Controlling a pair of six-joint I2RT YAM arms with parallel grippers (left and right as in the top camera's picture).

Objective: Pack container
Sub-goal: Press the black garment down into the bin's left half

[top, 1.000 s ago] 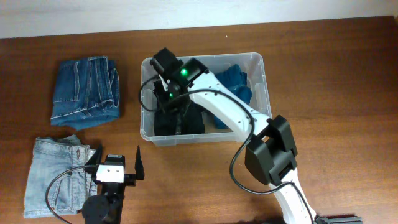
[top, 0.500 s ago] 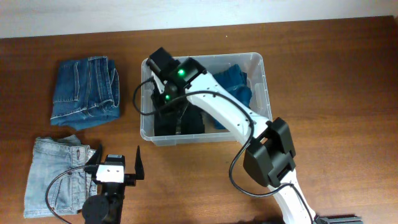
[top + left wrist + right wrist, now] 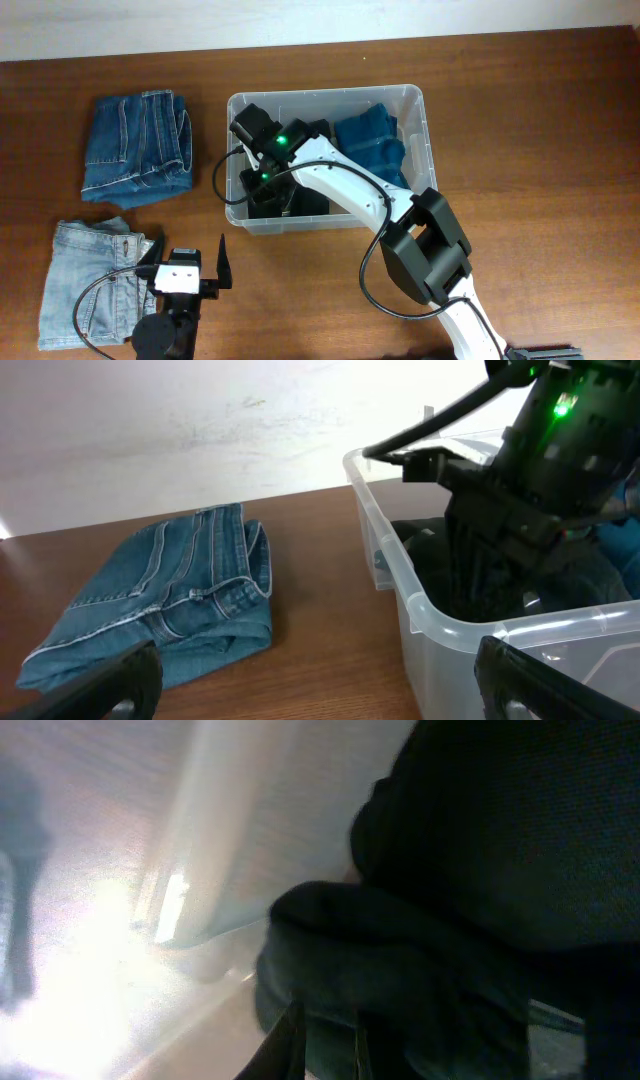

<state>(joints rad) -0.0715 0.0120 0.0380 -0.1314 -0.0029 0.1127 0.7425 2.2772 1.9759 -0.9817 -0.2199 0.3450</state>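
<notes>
Inside the container [image 3: 330, 93], mid-worktop [image 3: 540, 120], the right end effector [image 3: 268, 190] presses into a black garment [image 3: 310, 198]; I cannot tell whether it pinches. The left end effector [image 3: 188, 248] hangs spread beside pale jeans [image 3: 85, 285].

Overhead camera: high above, looking straight down on the whole table [image 3: 530, 120], with both arms in frame.

Left wrist camera: low, just behind the left gripper [image 3: 318, 685], facing forward toward the pale wall [image 3: 200, 420]. Folded blue jeans [image 3: 165, 605] lie ahead to that gripper's left, the container [image 3: 400, 575] ahead to its right.

These two views share the jeans, the container's corner and the right arm's green light [image 3: 562, 405].

Right wrist camera: inside the container, pressed close against black cloth [image 3: 500, 820] just ahead of the right gripper [image 3: 478, 580]. The picture is blurred, with the clear container wall to one side.
</notes>
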